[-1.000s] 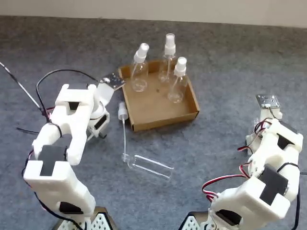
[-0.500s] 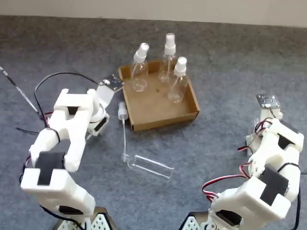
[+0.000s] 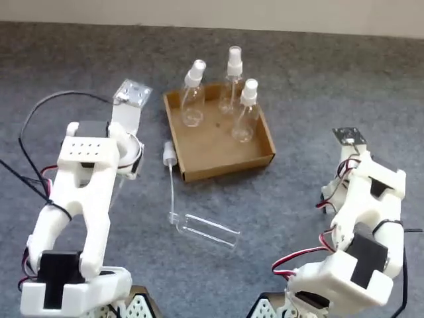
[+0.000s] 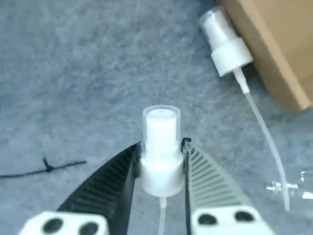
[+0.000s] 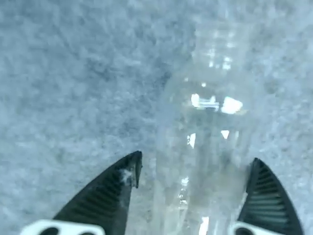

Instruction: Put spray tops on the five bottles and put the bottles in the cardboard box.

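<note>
My left pincer (image 4: 161, 147) is clenched on a white spray top (image 4: 161, 125), whose dip tube hangs down between the fingers. A second, loose spray top (image 4: 226, 41) lies on the grey bench (image 4: 73, 73) just beside the cardboard box (image 3: 228, 165), at its near left corner, with the tube running away from the box. My right pincer (image 5: 195, 161) is released, one finger on either side of a clear bottle (image 5: 210, 112). My right arm (image 3: 368, 199) is well to the right of the box. Three capped bottles (image 3: 245, 112) stand upright inside the box. An uncapped bottle (image 3: 211, 230) lies on its side in front of the box.
</note>
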